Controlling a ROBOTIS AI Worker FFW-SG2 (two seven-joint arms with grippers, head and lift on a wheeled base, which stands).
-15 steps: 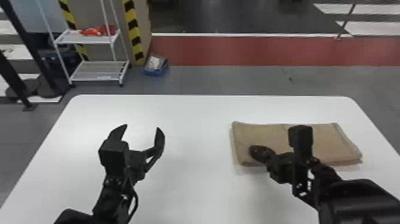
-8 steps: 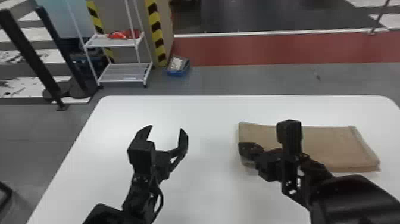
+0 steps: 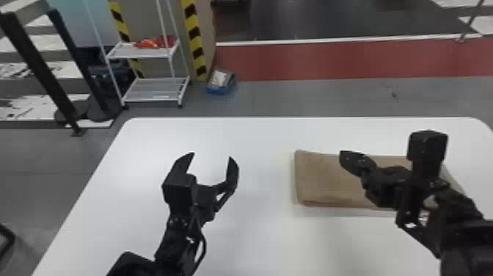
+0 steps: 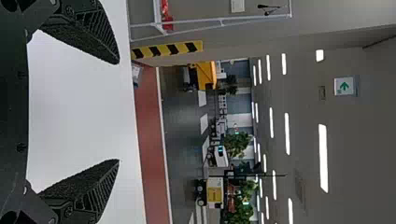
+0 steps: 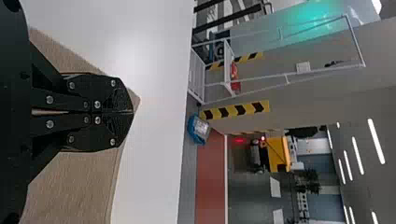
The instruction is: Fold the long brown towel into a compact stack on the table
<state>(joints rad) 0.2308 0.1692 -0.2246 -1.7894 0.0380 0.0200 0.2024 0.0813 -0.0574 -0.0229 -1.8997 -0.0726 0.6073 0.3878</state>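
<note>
In the head view, the brown towel (image 3: 322,180) lies flat and folded on the table (image 3: 256,238). The right end effector (image 3: 346,158), before at its left end, is now farther right, above it; the left end effector (image 3: 211,158) stays beside it.

In the left wrist view, the left end effector (image 4: 117,112) is wide open, empty.

In the right wrist view, the right end effector (image 5: 132,112) is fully closed, empty, over the towel.

The left tool (image 3: 212,156) is held spread nearer the left edge of the counter (image 3: 121,227); the right tool (image 3: 343,157) is held closed, pointed farward.
</note>
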